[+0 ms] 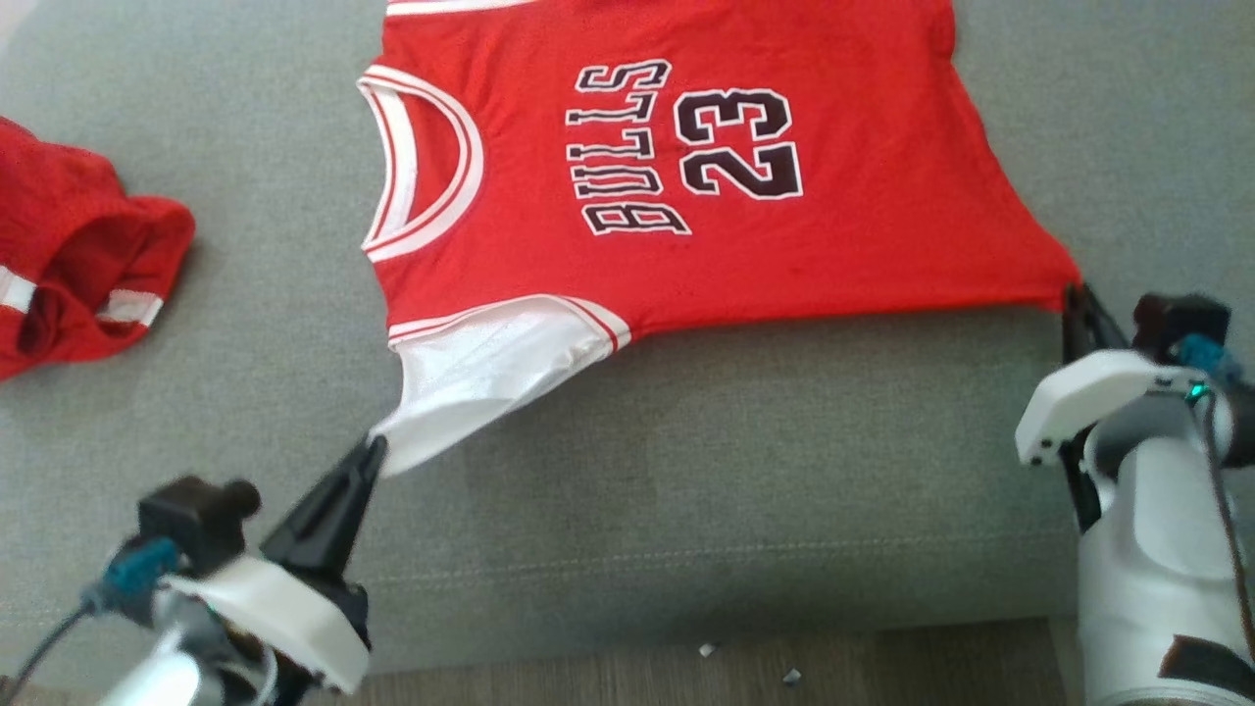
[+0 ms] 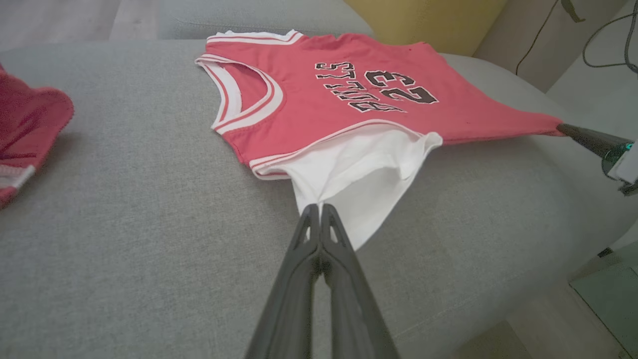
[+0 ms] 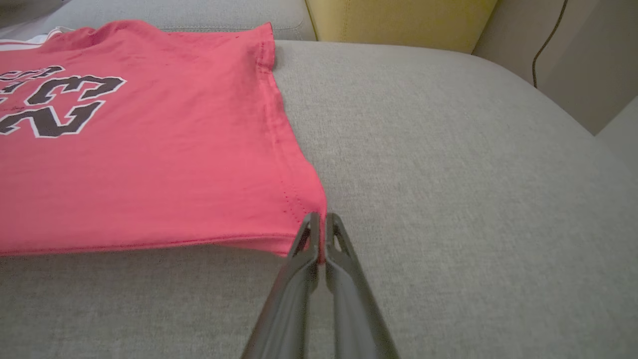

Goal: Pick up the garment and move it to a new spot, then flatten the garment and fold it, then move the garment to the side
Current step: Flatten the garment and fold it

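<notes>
A red jersey (image 1: 686, 157) with white sleeves and "BULLS 23" in black lies spread on the grey sofa cushion (image 1: 686, 471), collar toward the left. My left gripper (image 1: 376, 446) is shut on the tip of its white sleeve (image 2: 359, 174) at the lower left; the wrist view shows the left gripper (image 2: 319, 209) pinching the white cloth. My right gripper (image 1: 1077, 290) is shut on the jersey's lower hem corner (image 3: 306, 209) at the right; both fingers (image 3: 309, 234) clamp the red fabric. The near edge is pulled taut between the two grippers.
A second red garment (image 1: 69, 255) with white stripes lies crumpled at the cushion's left. The cushion's front edge and a wooden floor (image 1: 784, 667) run along the bottom. A yellow cushion (image 3: 398, 22) stands behind the sofa seat.
</notes>
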`<state>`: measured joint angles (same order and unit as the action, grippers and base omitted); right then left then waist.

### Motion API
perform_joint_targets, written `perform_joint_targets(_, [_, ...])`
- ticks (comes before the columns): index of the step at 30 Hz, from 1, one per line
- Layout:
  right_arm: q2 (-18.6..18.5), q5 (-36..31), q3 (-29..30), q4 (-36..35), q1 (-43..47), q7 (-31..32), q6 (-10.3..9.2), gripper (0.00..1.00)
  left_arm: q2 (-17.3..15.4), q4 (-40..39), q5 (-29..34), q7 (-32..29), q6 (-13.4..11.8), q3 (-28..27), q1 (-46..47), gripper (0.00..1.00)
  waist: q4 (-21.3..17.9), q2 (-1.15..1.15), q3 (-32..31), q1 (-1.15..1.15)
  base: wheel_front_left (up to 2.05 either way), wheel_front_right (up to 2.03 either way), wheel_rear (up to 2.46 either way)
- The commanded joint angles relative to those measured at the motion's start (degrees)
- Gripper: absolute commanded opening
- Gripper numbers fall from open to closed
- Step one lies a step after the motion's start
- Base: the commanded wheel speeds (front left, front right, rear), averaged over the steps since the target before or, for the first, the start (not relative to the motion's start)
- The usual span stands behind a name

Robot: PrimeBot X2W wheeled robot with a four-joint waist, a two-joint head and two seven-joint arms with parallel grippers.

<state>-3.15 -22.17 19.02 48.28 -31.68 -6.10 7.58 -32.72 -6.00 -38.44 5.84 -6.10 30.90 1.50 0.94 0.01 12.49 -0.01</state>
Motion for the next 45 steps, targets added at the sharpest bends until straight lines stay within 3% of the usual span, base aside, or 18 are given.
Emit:
perform_joint_targets(1, [0.2,0.7,-2.0,-3.6,-0.8,0.8,-0.09,0.00,-2.5,-1.6,0.4,-0.3,-0.3,-3.1,3.8,0.00,-0.2,-0.01,0.7,0.01,0.00,0.00,0.00])
perform_joint_targets(8, [0.2,3.8,-3.7,-9.8,-2.6,5.9,-0.09,0.00,-0.8,2.1,2.7,-0.6,1.2,-2.7,13.4,0.00,0.2,-0.01,3.9,0.01,0.00,0.00,0.00])
perform_joint_targets(21, [-0.2,5.4,-6.5,-14.9,-9.4,7.5,-0.09,0.00,2.9,13.8,12.7,6.4,2.4,-1.4,32.9,0.00,1.5,-0.01,9.8,0.01,0.00,0.00,0.00])
perform_joint_targets(39, [-2.3,5.1,-7.3,-13.2,-19.3,8.9,-0.09,0.00,8.6,28.6,21.4,9.1,6.4,0.4,52.2,0.00,3.1,-0.01,17.3,0.01,0.00,0.00,0.00])
perform_joint_targets(45, [-1.7,3.1,-4.8,-13.1,-21.5,6.6,-0.09,0.00,9.0,30.6,24.7,9.1,6.1,-0.5,55.0,0.00,3.3,-0.01,18.8,0.01,0.00,0.00,0.00])
